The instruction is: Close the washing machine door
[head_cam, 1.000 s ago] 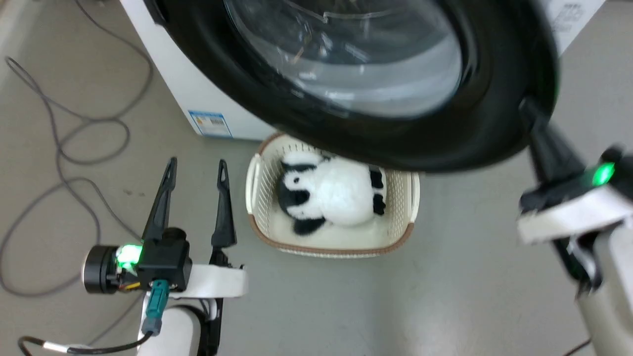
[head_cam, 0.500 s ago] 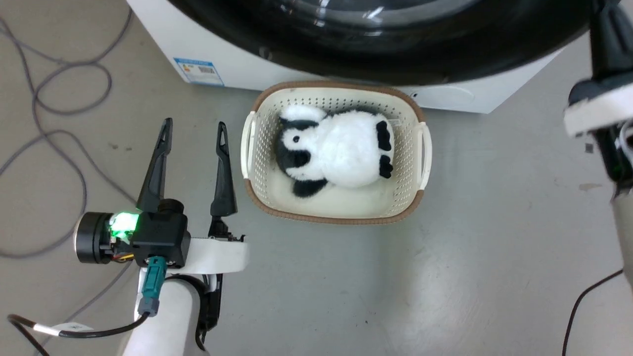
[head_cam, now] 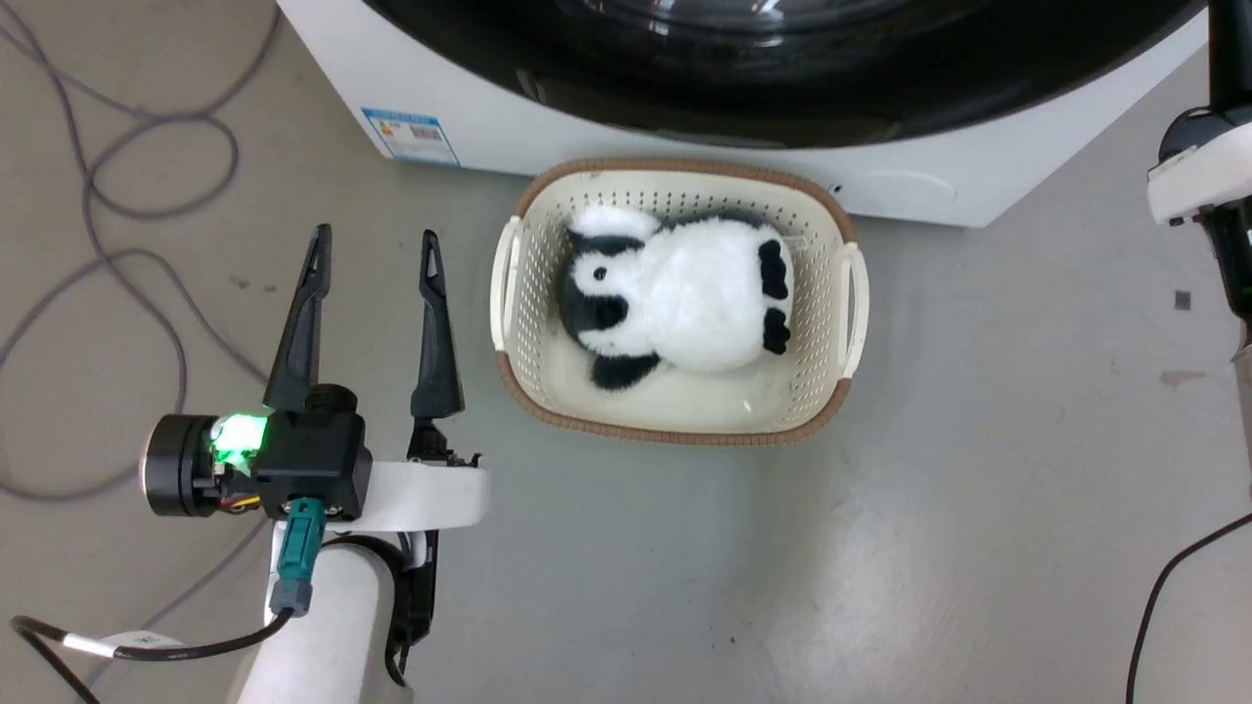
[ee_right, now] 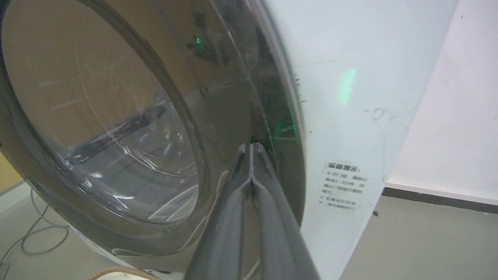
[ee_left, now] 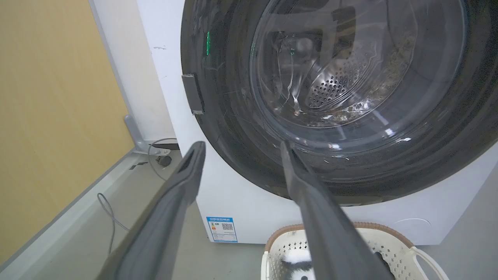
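The washing machine is white and runs along the top of the head view. Its black-rimmed washing machine door lies flat against the machine's front. In the left wrist view the door sits flush, and the steel drum shows through the glass bowl. My right gripper is shut with nothing between its fingers, and its tips rest on the door's rim near the right edge. The right wrist shows at the far right of the head view. My left gripper hangs open over the floor, left of the basket.
A cream basket holding a panda plush stands on the floor just in front of the machine. Grey cables loop over the floor at the left. A yellow wall flanks the machine's left side, a white wall its right.
The door has swung from hanging over the basket to lying against the machine's front, with the right gripper following it. The head camera has shifted too. The left gripper has stayed open.
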Controlling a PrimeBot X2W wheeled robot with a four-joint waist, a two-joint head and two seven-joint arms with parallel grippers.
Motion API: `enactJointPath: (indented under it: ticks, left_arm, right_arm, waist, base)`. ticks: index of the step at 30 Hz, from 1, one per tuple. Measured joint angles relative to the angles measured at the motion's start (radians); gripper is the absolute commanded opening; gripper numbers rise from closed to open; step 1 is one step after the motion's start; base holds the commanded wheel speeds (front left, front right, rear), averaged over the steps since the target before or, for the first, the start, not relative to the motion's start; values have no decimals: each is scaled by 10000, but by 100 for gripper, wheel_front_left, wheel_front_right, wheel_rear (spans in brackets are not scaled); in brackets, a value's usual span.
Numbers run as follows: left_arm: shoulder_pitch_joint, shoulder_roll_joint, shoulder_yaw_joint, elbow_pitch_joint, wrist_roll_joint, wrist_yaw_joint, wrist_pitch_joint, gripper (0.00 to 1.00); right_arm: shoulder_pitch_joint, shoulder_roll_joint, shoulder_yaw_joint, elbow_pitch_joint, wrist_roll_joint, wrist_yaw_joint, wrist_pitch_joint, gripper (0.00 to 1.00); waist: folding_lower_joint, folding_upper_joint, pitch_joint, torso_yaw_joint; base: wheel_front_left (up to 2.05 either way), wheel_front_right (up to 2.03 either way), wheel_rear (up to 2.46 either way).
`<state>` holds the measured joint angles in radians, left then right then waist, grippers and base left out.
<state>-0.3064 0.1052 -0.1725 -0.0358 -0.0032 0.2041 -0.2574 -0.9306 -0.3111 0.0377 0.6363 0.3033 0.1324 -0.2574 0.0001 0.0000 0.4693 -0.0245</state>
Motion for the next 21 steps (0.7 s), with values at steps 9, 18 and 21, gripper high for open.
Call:
enactJointPath:
  ticks: [9,18,21]
  left_arm:
    - [436,13,209,395,-104,56,0,100]
    - [1516,27,359,788,-176,54,0,100]
    - [1778,25,368,863,-176,56,0,100]
  right_arm:
    - [1402,671,-2270,-2019,-796,-10,-6,0]
    - [4143,1883,-2462,-4176,-2036,-25,-4,0]
    - [4987,2148,-2234,-4591,-2159,-25,-6,38]
  waist:
    - [-1,0,-1062,-127]
    - [-2,0,-2629,-302]
    - [-2,0,-3088,-344]
  base:
    - [0,0,0]
    - [0,0,0]
    - [0,0,0]
